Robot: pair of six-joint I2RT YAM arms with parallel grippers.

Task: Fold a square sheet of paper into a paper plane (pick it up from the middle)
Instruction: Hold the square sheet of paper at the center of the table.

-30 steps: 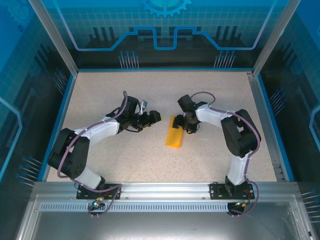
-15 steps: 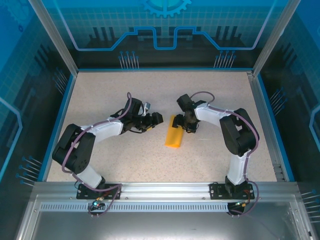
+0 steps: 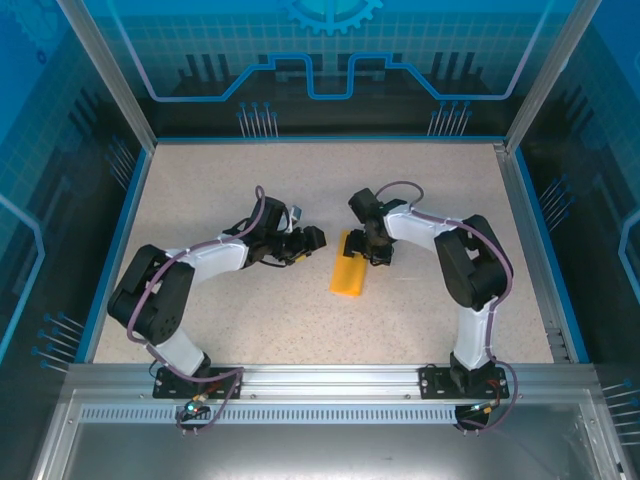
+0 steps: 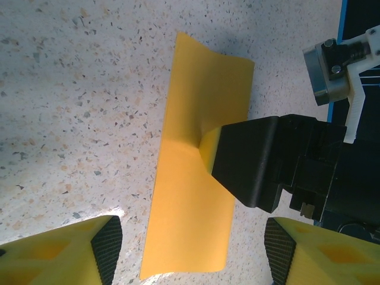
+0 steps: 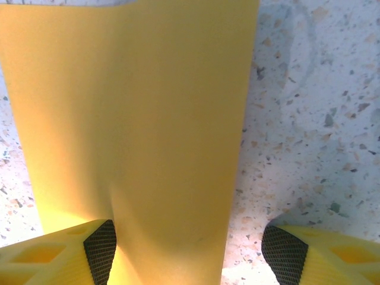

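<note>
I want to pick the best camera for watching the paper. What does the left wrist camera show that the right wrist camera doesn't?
Left wrist view: the strip of orange-yellow paper almost end to end, its top edge lifting, and the black end of the right arm touching its side where it buckles. Right wrist view: a close look at the paper's smooth surface, running off the top of the picture. Both: the paper on the speckled table, with each arm's own yellow fingertips wide apart at the bottom corners.
</note>
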